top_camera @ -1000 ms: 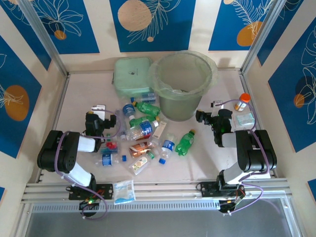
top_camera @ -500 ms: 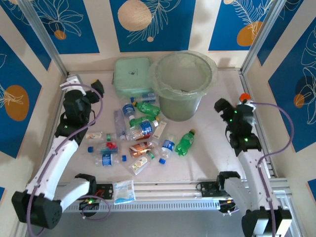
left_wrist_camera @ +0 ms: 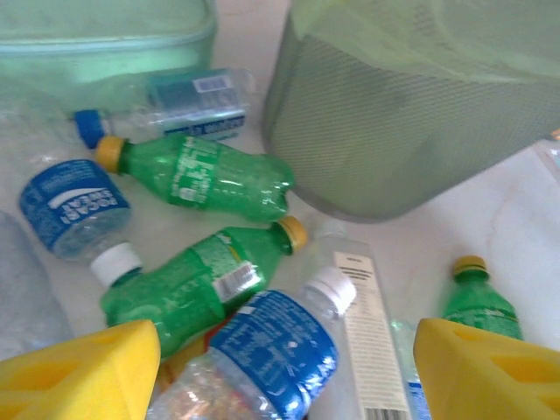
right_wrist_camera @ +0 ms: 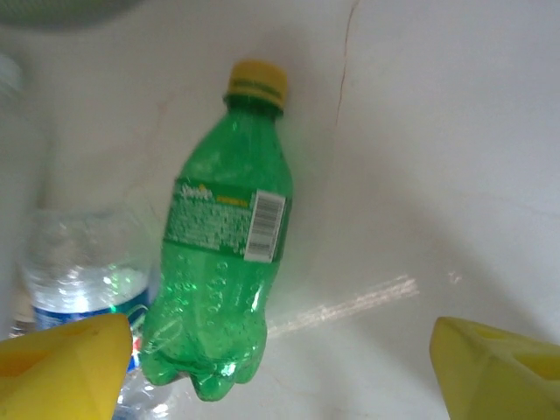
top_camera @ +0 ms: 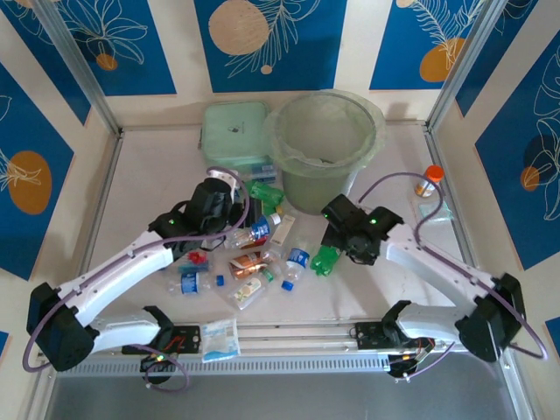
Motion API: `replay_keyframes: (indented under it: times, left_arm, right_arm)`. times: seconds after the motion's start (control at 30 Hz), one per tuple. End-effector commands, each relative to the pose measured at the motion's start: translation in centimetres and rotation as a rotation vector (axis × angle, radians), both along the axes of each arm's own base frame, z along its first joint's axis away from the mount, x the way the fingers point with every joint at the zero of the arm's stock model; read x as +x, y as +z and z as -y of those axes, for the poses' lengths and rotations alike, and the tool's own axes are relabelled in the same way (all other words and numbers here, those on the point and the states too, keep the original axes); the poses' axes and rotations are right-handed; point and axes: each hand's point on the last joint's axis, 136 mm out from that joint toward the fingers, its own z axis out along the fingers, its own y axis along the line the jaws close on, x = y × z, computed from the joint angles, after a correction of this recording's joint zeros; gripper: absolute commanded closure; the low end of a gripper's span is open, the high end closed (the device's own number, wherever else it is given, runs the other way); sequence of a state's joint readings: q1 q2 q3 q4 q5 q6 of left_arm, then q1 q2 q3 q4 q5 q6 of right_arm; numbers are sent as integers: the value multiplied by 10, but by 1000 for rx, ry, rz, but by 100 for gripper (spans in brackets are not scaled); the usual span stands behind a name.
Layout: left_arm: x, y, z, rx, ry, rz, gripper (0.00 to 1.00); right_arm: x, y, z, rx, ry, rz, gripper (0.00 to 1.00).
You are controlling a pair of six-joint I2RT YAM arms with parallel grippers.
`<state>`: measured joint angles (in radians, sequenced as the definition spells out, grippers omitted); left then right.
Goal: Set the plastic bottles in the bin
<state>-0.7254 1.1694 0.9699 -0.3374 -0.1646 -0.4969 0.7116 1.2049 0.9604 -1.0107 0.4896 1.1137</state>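
A pile of plastic bottles (top_camera: 254,245) lies in front of the big pale green bin (top_camera: 324,144). My left gripper (top_camera: 238,217) hangs open over the pile. In the left wrist view its yellow fingers (left_wrist_camera: 79,372) flank a clear bottle with a blue label (left_wrist_camera: 276,350), not touching it. Beyond it lie two green bottles (left_wrist_camera: 206,175) (left_wrist_camera: 188,284) and the bin's wall (left_wrist_camera: 411,114). My right gripper (top_camera: 337,229) is open above a lone green bottle (top_camera: 325,256). That green bottle (right_wrist_camera: 223,262) lies flat near the left finger (right_wrist_camera: 61,363), yellow cap pointing away.
A flat square pale green box (top_camera: 232,131) sits left of the bin. An orange-capped amber vial (top_camera: 429,181) stands at the right edge. A white-blue packet (top_camera: 219,339) lies by the front rail. A clear flat bottle with a white label (left_wrist_camera: 363,324) rests beside the blue-label one.
Both arms have swung in from the table's sides toward the middle. The left gripper now hangs over the bottle pile and the right one over the lone green bottle.
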Motion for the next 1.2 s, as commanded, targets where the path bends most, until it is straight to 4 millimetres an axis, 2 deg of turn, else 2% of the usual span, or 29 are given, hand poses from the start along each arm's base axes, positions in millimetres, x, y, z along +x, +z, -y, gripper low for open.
replay_keyframes:
  times: [0.0, 0.23, 0.5, 0.7, 0.87, 1.17]
  left_arm:
    - [-8, 8, 12, -52, -52, -28, 24]
    - [-17, -7, 24, -75, -116, -75, 26]
    - [-17, -24, 17, -61, -71, -98, 29]
    - [-17, -24, 14, -54, -66, -91, 33]
    - [-19, -32, 16, -50, -76, -115, 36]
    - [-20, -33, 13, -37, -70, -110, 37]
  right_arm:
    - [-5, -9, -15, 70, -22, -68, 13]
    - [7, -26, -24, 140, -68, -104, 16]
    - [13, -53, -20, 119, -99, -167, 18]
    - [13, -69, -24, 152, -96, -198, 18]
    - [13, -79, -27, 141, -93, -221, 18]
    - [13, -94, -20, 85, -91, -246, 20]
